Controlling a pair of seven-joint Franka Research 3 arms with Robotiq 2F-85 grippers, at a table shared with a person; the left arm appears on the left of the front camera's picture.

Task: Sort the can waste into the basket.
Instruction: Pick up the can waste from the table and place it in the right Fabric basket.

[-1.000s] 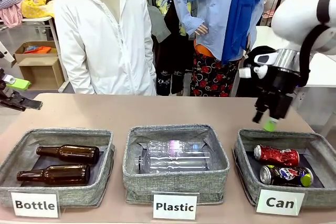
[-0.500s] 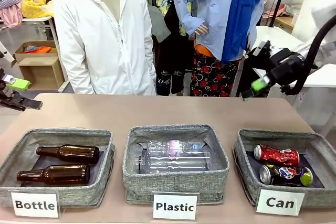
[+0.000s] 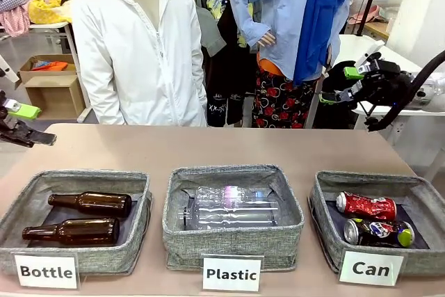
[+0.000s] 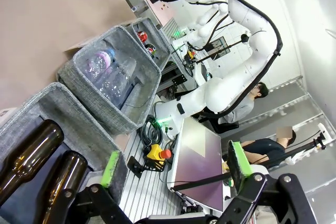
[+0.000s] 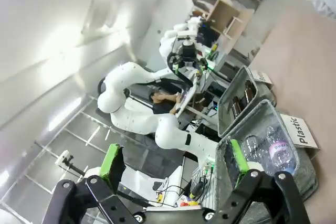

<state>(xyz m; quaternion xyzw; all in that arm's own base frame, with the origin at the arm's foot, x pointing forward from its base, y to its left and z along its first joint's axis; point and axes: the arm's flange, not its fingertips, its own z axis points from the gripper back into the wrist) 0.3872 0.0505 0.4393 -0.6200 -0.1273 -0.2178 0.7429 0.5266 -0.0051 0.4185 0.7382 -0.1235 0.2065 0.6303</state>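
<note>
Cans lie side by side in the grey "Can" basket (image 3: 327,203) at the bench's (image 3: 229,147) right end: the red can (image 3: 366,206) farther back, the dark printed can (image 3: 379,232) with its yellow-green end nearer the label. The right claw (image 3: 341,85) hangs high above the bench's far right edge, well apart from the basket, its green-padded fingers spread and empty; its wrist view shows the same gap (image 5: 175,165). The left claw (image 3: 17,122) sits at the far left edge, fingers also apart with nothing between them (image 4: 170,165). The "Plastic" basket (image 3: 233,231) holds clear bottles (image 3: 233,206); the "Bottle" basket (image 3: 76,252) holds two brown glass bottles (image 3: 73,230). A person in a white jacket (image 3: 139,53) stands across the bench.
</note>
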